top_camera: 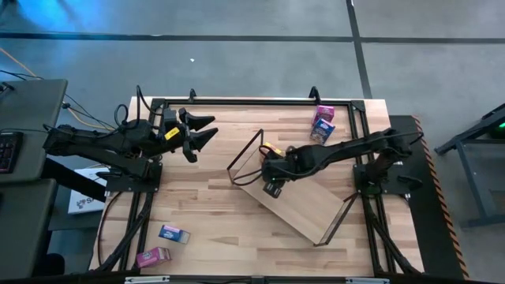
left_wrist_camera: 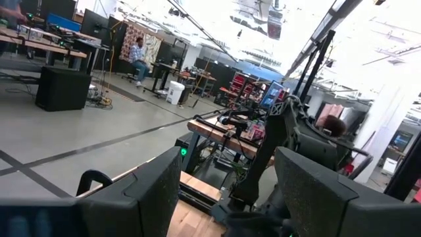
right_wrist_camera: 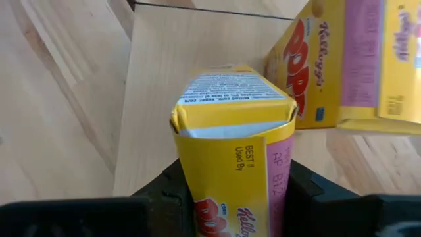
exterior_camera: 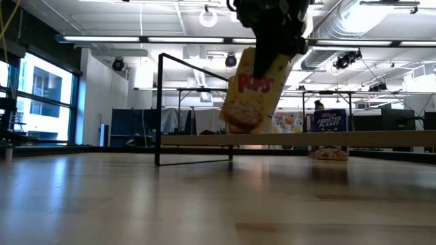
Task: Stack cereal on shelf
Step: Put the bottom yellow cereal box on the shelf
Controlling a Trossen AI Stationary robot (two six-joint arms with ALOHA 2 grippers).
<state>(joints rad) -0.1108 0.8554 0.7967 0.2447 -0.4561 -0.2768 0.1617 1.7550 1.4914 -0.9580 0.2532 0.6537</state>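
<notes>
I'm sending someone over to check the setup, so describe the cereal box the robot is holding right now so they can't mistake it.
Find the shelf, the light-wood board lying at an angle on the table's right half. Over its left end, the right gripper is shut on a yellow cereal box, held tilted in the air. A second yellow box rests on the board beside it; only the gripped one is lifted.

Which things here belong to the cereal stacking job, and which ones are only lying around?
Job: shelf, yellow box in right tool, second yellow box on shelf, two pink boxes, two blue boxes, left tool waiting open.
Not job: keyboard, seated person beyond table.
</notes>
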